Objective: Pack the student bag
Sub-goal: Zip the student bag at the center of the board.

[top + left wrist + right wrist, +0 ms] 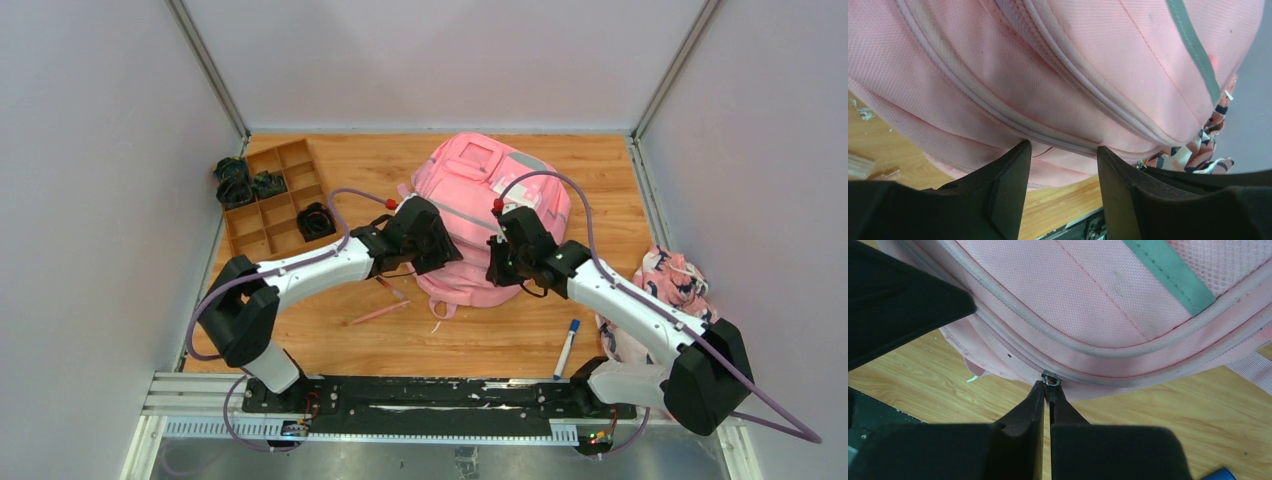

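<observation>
The pink student bag point(480, 190) lies on the wooden table, grey trim up; it fills the left wrist view point(1048, 65) and the right wrist view point(1088, 300). My left gripper point(1062, 149) is open, its fingertips against the bag's near zipper seam, pinching nothing. My right gripper point(1049, 386) is shut on the metal zipper pull point(1050, 379) at the bag's near edge. In the top view the left gripper point(440, 258) and the right gripper point(498, 268) both sit at the bag's near side.
A wooden divider tray point(275, 200) with dark rolled items stands at the back left. A pink pencil point(380, 313) and a blue marker point(566, 347) lie near the front. A pink-and-navy floral cloth point(665, 290) lies at the right.
</observation>
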Robot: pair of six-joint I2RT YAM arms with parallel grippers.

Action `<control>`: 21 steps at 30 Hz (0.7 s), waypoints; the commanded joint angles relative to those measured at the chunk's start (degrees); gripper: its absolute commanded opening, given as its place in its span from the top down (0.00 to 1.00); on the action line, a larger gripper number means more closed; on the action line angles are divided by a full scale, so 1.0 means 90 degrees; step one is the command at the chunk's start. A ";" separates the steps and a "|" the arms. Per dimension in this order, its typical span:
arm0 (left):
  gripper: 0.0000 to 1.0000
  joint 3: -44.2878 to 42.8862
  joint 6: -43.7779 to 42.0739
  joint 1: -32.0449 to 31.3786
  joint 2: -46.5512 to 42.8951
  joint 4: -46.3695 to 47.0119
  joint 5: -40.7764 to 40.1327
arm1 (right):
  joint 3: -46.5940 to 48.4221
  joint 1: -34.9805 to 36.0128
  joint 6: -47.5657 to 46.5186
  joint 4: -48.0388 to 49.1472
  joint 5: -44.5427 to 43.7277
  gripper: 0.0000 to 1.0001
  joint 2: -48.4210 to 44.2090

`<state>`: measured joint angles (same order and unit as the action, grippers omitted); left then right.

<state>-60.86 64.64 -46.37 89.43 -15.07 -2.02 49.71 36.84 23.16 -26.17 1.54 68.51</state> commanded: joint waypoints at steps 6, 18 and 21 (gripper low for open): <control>0.89 -0.0511 -0.0048 0.0081 0.0217 -0.0204 -0.0790 | 0.0068 -0.0072 -0.0118 -0.0095 -0.0060 1.00 -0.0194; 1.00 -0.0318 -0.0951 0.1137 -0.0249 -0.0174 -0.0115 | 0.0134 -0.0271 -0.0702 -0.0805 -0.1425 1.00 -0.0216; 1.00 -0.0300 -0.1217 0.1374 -0.0287 -0.0256 0.0126 | 0.0171 -0.0664 -0.0847 -0.0791 -0.1441 1.00 -0.0146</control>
<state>-64.10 59.24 -37.89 88.97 -17.15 0.95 49.98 35.35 18.55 -26.59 -5.67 67.61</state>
